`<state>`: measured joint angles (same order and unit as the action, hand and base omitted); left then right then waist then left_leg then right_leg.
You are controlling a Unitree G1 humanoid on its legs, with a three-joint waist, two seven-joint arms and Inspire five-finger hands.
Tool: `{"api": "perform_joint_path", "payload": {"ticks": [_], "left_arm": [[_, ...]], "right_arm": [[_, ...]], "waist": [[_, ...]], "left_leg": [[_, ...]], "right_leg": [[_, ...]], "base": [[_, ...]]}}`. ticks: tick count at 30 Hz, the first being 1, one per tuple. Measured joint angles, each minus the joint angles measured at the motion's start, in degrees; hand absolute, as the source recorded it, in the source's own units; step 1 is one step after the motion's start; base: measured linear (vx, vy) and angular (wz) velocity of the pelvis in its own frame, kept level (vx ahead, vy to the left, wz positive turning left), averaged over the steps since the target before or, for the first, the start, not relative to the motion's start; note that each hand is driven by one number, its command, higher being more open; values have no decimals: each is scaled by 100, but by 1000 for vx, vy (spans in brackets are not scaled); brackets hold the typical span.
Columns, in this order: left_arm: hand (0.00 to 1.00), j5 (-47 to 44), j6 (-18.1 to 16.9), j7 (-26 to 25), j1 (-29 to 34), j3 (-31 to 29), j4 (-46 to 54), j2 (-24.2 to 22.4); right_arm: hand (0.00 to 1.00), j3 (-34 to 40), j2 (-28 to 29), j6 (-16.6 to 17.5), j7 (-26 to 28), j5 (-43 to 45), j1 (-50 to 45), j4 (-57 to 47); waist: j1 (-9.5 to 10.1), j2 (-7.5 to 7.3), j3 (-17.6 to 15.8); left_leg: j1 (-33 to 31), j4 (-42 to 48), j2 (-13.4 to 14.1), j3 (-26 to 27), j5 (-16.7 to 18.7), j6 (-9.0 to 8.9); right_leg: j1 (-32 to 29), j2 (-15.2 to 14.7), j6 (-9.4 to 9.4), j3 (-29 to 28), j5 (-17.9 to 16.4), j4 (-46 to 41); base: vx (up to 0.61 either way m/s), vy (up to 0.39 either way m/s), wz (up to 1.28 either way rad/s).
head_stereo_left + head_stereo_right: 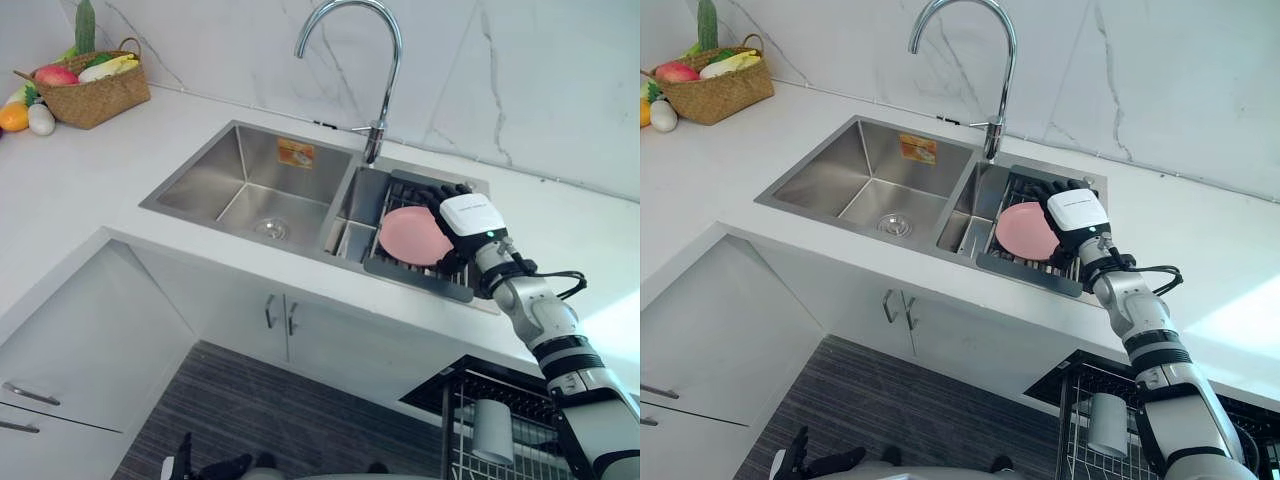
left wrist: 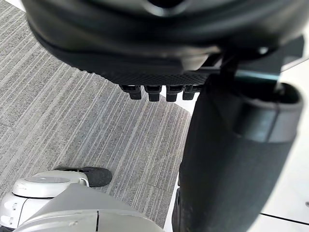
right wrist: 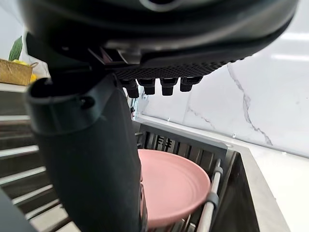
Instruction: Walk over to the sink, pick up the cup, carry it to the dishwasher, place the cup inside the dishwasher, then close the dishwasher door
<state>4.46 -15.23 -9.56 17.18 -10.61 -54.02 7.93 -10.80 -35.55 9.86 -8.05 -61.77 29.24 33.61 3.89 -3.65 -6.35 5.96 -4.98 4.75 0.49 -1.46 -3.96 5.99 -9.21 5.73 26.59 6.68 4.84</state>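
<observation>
Hovering with relaxed fingers by the pink dish (image 1: 412,236) in the sink (image 1: 195,180), right hand (image 1: 468,215) holds nothing; pickup, carry, placing, door-closing remain.

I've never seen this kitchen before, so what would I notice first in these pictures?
Your eye lands on the round pink plate lying on the dark rack in the right half of the shiny steel sink, with the robot's right hand over its edge. Next comes the tall curved chrome tap behind the sink, and the woven basket of fruit and vegetables far off at the white counter's left corner.
</observation>
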Motion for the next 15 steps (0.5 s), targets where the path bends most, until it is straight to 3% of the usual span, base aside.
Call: {"api": "perform_joint_path", "payload": {"ticks": [15], "left_arm": [[100, -4, -1, -52, 0, 111, 0, 27]], "right_arm": [[100, -89, -20, -53, -74, -84, 26, 453]], "waist": [[6, 1, 0]], "left_leg": [[-39, -16, -17, -124, -43, 3]], "right_leg": [[27, -12, 0, 112, 0, 0]], "base": [[-12, 7, 3]]}}
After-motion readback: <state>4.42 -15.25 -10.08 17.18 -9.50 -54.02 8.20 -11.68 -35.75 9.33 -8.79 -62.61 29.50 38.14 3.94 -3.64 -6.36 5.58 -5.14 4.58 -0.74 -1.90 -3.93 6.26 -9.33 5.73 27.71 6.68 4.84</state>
